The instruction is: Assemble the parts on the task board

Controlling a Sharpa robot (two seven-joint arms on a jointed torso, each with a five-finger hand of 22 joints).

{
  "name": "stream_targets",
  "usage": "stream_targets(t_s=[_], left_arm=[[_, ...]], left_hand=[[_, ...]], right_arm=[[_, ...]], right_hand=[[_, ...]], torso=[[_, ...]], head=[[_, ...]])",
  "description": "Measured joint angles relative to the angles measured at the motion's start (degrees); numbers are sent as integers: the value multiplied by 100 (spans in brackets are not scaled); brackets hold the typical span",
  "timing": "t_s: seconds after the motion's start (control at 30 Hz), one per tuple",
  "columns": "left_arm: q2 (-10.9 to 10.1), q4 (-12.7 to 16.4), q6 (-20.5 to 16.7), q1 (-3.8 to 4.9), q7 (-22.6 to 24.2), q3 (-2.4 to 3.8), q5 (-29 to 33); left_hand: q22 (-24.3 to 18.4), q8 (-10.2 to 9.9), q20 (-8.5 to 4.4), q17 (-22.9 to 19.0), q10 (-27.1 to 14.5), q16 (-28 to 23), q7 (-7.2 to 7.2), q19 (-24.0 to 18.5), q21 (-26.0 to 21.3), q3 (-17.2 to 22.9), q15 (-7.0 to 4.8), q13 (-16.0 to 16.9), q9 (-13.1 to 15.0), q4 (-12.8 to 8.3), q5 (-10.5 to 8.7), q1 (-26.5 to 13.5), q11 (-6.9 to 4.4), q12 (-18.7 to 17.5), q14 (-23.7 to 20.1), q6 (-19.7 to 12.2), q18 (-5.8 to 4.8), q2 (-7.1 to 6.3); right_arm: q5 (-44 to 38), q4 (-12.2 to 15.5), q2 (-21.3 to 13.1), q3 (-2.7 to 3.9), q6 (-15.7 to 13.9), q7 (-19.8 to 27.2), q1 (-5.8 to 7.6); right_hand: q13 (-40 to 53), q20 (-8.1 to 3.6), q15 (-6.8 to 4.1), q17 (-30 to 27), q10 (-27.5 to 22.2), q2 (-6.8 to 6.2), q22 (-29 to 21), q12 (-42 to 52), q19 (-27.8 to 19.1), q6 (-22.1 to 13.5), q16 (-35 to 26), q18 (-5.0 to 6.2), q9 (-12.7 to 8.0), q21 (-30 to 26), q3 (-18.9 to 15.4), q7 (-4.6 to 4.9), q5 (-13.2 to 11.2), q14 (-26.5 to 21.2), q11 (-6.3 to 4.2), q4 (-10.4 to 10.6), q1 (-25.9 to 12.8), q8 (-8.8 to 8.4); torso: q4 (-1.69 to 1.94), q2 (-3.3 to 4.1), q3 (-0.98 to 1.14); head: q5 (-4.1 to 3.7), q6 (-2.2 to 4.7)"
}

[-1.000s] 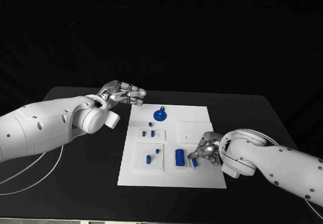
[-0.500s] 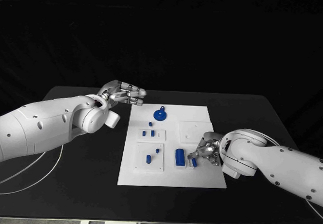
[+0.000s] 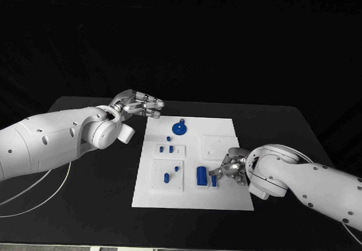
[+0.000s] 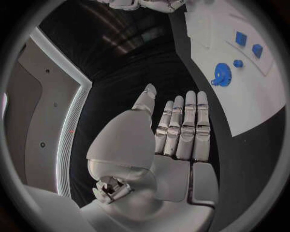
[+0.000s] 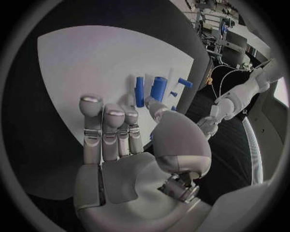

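Where the black table (image 3: 89,211) meets the task board's far left corner, the left hand (image 3: 138,105) hovers just off the white task board (image 3: 234,200), its fingers loosely curled with nothing in them; seen from its own wrist, those fingers (image 4: 181,125) lie straight and side by side over bare tabletop; near the board's far edge lies a round blue gear (image 3: 179,128), with a small blue peg (image 3: 169,139) just in front of it; two small blue blocks (image 3: 166,150) sit in a raised pocket toward the left edge; closer to the near edge, two short blue pins (image 3: 171,175) stand in a second raised pocket; beside them, a thick blue cylinder (image 3: 201,176) lies lengthwise; a small gap from its right side, a slimmer blue bar (image 3: 214,181) lies under the right hand (image 3: 232,169); whether those fingers pinch the bar or merely rest on it cannot be told.
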Motion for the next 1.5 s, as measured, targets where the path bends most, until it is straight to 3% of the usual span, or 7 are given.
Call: stream_targets(t_s=[0.2,0.47,0.63,0.77,1.07,1.5], left_arm=[[8,-6,0,0,-4,0,-8],[10,-18,0,0,-8,0,-15],[12,-19,0,0,-11,0,-18],[12,-19,0,0,-14,-1,-21],[16,-19,1,0,-18,-1,-31],[14,-17,3,0,-26,-1,-41]], left_hand=[[0,0,0,0,0,0,0,0,0,0,0,0,0,0,0,0,0,0,0,0,0,0],[0,0,0,0,0,0,0,0,0,0,0,0,0,0,0,0,0,0,0,0,0,0],[0,0,0,0,0,0,1,0,0,0,0,0,0,0,0,0,0,0,0,1,0,0],[0,0,0,-1,0,0,1,0,0,0,0,0,0,0,0,0,0,0,0,1,0,0],[0,0,0,-1,0,0,3,0,0,0,0,0,0,0,0,0,0,0,0,3,0,0],[0,0,0,-1,0,0,23,0,0,19,0,0,5,19,0,0,0,0,0,-17,0,0]], right_arm=[[0,-2,0,0,0,0,0],[0,7,-8,-1,1,1,0],[0,13,-20,-4,-6,5,-3],[13,13,-27,-7,-6,16,-6],[73,-50,13,-8,-2,82,4],[79,-143,60,-50,-8,149,26]], right_hand=[[-18,0,0,-5,0,-156,-4,-6,0,0,-22,0,0,0,-12,0,-161,0,0,312,92,1],[-23,0,1,-5,0,-216,-10,-6,0,0,-22,-1,-2,0,-39,0,-260,-1,0,368,153,1],[-22,0,1,-4,0,-75,-10,-6,0,0,-22,-1,-3,0,263,0,-329,-1,0,44,289,1],[-8,-37,1,-1,0,246,-10,-6,-6,10,-45,0,-2,0,392,-10,-357,-1,0,-421,309,2],[47,-43,2,35,1,586,-2,-5,1,10,-45,0,-9,0,545,-9,-398,-1,2,-1084,219,3],[81,-43,2,48,73,597,18,-5,1,90,-45,0,25,0,357,-22,-415,0,10,-1358,209,16]], torso=[[1,0,0],[1,0,2],[0,-1,4],[-1,-1,5],[-4,-1,6],[3,0,4]], head=[[2,0],[4,-5],[2,-6],[1,-6],[-10,2],[-6,-22]])
